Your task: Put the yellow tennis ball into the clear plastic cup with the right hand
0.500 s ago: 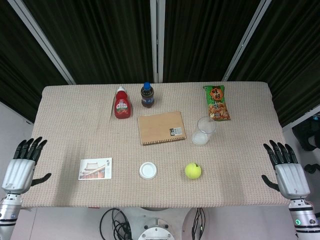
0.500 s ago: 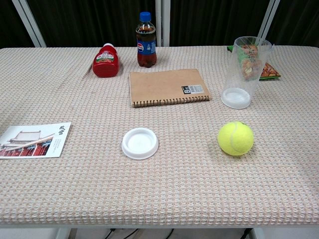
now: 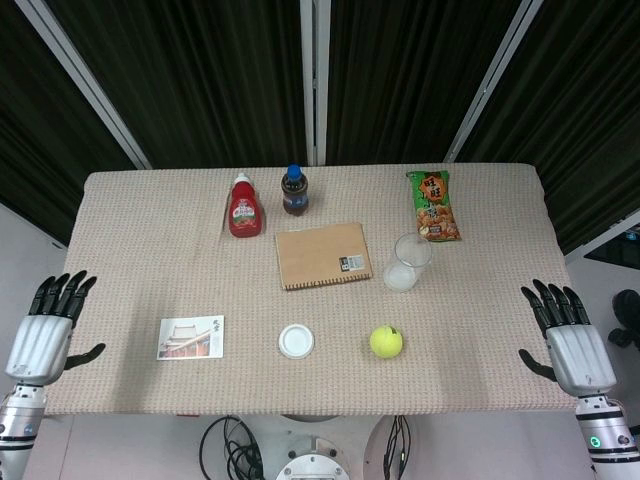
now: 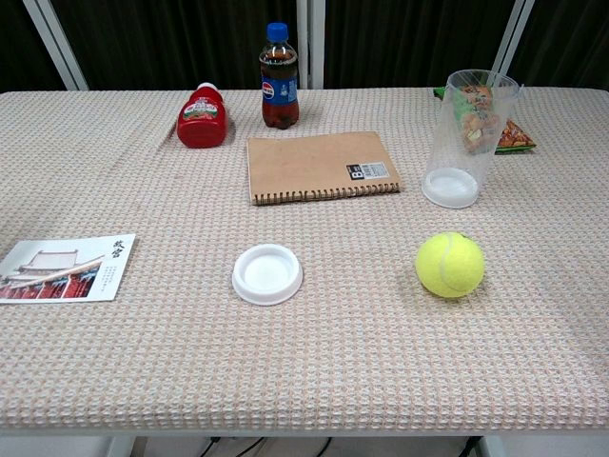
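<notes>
My right hand (image 3: 574, 344) hangs off the tabletop (image 3: 500, 330) edge, fingers (image 3: 552, 301) apart, holding nothing. My left hand (image 3: 42, 337) mirrors it, fingers spread. The yellow tennis ball (image 3: 386, 341) lies at 9 o'clock from my right hand. The clear plastic cup (image 3: 408, 262) stands upright at 1 o'clock from the ball.

On the worktop (image 3: 140, 215): ketchup bottle (image 3: 244, 207), cola bottle (image 3: 294, 190), brown notebook (image 3: 322, 255), snack packet (image 3: 433, 205), white lid (image 3: 296, 341), postcard (image 3: 190, 337).
</notes>
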Tool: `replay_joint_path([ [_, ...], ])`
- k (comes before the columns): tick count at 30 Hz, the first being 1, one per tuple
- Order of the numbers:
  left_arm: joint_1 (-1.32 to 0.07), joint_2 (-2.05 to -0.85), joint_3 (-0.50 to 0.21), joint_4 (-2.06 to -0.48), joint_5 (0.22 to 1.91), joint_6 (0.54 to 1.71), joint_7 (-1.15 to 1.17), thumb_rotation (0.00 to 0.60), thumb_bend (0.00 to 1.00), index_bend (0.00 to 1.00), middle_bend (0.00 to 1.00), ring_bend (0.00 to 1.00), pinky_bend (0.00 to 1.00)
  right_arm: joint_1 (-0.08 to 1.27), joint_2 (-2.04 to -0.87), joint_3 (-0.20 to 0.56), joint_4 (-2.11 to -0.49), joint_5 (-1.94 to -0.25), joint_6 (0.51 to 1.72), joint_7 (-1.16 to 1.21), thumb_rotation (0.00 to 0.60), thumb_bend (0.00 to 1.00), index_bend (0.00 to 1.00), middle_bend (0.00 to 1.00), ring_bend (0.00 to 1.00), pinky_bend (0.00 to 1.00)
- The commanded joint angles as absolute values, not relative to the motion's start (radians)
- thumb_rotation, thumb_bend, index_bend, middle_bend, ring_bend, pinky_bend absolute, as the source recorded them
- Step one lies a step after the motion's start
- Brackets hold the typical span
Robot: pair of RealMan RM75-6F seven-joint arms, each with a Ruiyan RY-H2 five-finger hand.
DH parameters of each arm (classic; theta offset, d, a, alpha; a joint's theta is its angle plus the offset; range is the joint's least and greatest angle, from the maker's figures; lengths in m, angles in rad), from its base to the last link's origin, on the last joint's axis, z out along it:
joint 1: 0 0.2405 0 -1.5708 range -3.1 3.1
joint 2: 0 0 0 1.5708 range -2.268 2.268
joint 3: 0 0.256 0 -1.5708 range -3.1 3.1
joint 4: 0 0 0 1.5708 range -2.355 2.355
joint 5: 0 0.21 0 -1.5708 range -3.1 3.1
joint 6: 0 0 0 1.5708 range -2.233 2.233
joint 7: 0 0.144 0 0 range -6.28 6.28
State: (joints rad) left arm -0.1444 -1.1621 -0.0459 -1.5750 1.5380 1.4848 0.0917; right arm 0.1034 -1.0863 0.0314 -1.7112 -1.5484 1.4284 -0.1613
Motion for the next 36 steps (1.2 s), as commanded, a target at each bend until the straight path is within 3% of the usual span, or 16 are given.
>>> replay_joint_path([
  [1, -0.144, -1.16, -0.042, -1.578, 1.543, 1.484, 0.09, 0.6, 0.01, 0.07, 0.03, 0.0, 0.0, 0.119, -1.065, 0.013, -1.748, -1.58, 1.4, -0.131, 0.6, 0.15, 0.0, 0.0, 0.0, 0.0],
  [7, -0.147, -1.162, -0.035, -1.585, 1.544, 1.471, 0.1, 0.6, 0.01, 0.07, 0.03, 0.0, 0.0, 0.172, -1.037, -0.005, -1.827, -1.622, 1.31, -0.21, 0.6, 0.15, 0.0, 0.0, 0.0, 0.0],
  [18, -0.146, -1.163, -0.029, -1.581, 1.542, 1.463, 0.095, 0.6, 0.01, 0.07, 0.03, 0.0, 0.0, 0.319, -1.162, 0.007, -1.863, -1.552, 1.056, -0.414, 0.6, 0.16, 0.0, 0.0, 0.0, 0.0],
  [23, -0.145, -1.167, -0.029, -1.572, 1.538, 1.462, 0.085, 0.6, 0.01, 0.07, 0.03, 0.0, 0.0, 0.397, -1.229, 0.042, -1.847, -1.424, 0.933, -0.463, 0.6, 0.18, 0.0, 0.0, 0.0, 0.0],
  [36, -0.141, -1.166, -0.028, -1.556, 1.529, 1.458, 0.04, 0.6, 0.01, 0.07, 0.03, 0.0, 0.0, 0.466, -1.393, 0.049, -1.763, -1.346, 0.909, -0.5, 0.6, 0.19, 0.0, 0.0, 0.0, 0.07],
])
